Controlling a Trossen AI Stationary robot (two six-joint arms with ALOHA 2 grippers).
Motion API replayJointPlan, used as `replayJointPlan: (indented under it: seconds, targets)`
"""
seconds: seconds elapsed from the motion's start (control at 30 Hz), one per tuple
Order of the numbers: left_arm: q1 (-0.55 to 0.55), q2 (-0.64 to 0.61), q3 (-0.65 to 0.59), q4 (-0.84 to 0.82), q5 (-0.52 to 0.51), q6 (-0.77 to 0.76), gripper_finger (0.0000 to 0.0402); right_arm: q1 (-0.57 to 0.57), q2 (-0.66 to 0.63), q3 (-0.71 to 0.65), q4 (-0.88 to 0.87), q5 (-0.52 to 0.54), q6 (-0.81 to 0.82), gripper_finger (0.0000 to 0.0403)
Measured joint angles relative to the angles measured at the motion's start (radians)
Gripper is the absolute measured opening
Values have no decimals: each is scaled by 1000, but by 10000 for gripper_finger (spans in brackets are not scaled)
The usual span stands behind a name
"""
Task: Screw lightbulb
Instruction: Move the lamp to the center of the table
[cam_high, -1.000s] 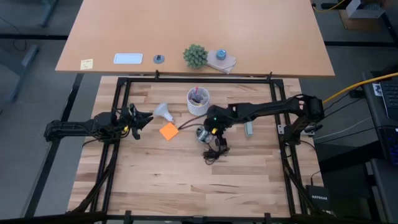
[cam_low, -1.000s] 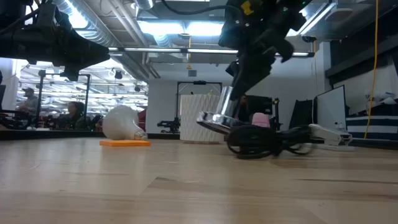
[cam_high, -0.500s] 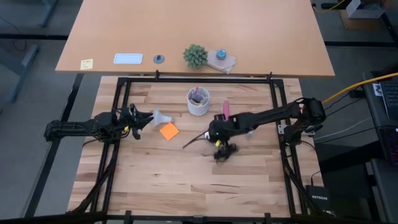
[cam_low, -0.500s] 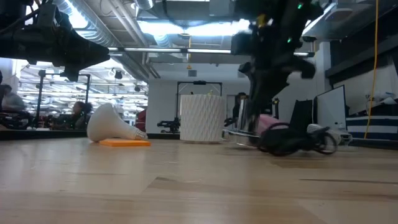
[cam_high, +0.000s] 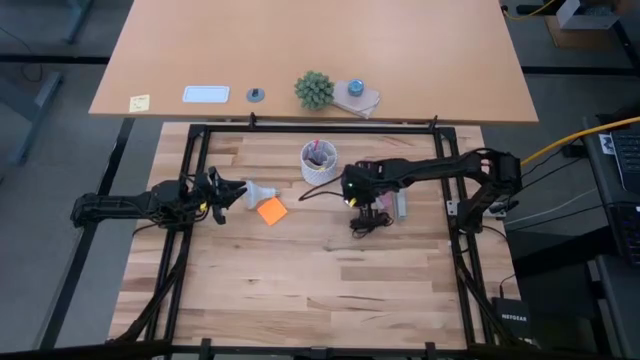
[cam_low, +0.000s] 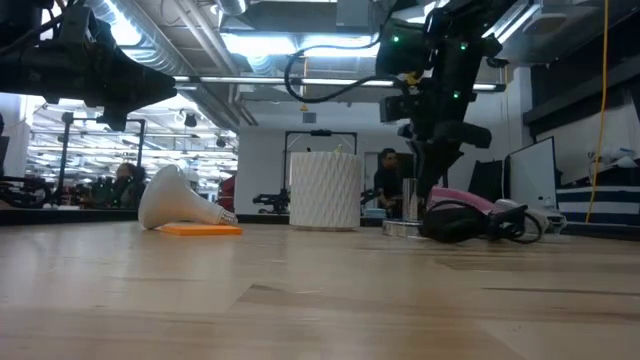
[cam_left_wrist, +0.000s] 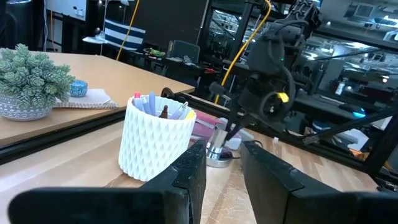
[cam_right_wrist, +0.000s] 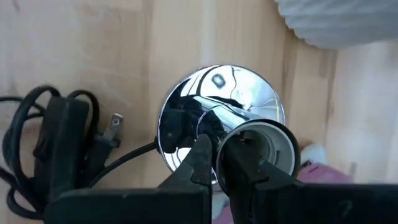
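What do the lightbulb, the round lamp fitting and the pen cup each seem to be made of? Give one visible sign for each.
Lightbulb: matte white, probably frosted glass or plastic; no glare shows.
Lamp fitting: polished chrome-like metal; it mirrors its surroundings.
Pen cup: matte white, likely moulded or printed plastic; faceted diamond pattern.

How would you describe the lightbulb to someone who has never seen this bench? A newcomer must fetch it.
Start at the white cup of pens near the back of the wooden table. Toward the left arm lies an orange square note, and the lightbulb lies on its side at that note's edge, just ahead of the left gripper. It is the only small white funnel shape: rounded wide end, narrow grey base.
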Motion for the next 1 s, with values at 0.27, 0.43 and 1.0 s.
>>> replayJointPlan:
  seconds: [0.27, 0.43, 1.0]
  targets:
    - [0, 0, 0, 0, 0, 0, 93, -2, 4, 45, 1, -133, 17, 21]
    - [0, 0, 0, 0, 0, 8, 93, 85, 4, 101, 23, -170, 32, 21]
    - [0, 3, 0, 0, 0, 21, 93, 213, 91, 104, 138, -168, 30, 24]
